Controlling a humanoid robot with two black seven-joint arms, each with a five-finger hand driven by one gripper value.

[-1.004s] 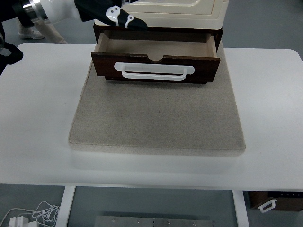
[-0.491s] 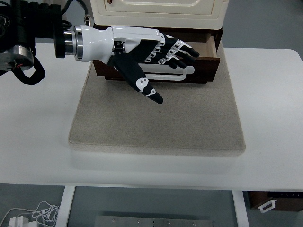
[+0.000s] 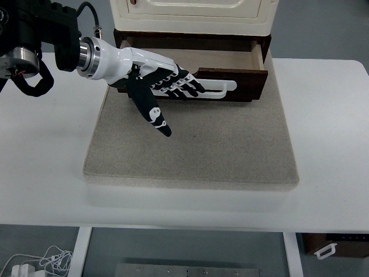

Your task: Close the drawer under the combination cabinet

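Note:
A dark brown wooden drawer (image 3: 248, 78) stands pulled out from under the cream cabinet (image 3: 190, 14), its inside bare. A white handle (image 3: 222, 89) runs across its front panel. My left hand (image 3: 167, 95) reaches in from the left, just in front of the drawer's left half. Its fingers are stretched out at a downward slant across the front panel over the handle, and the thumb points down toward the mat. It holds nothing. Whether the fingers touch the panel cannot be told.
Cabinet and drawer stand at the back of a beige mat (image 3: 193, 150) on the white table (image 3: 46, 156). Under the table lie white cables (image 3: 34, 262) at the bottom left and a brown box (image 3: 337, 245) at the bottom right.
The left hand came down from above the cabinet's left corner to the drawer front, then drew back to the left and lower, fingers now slanting more steeply down across the panel. The drawer has not visibly moved.

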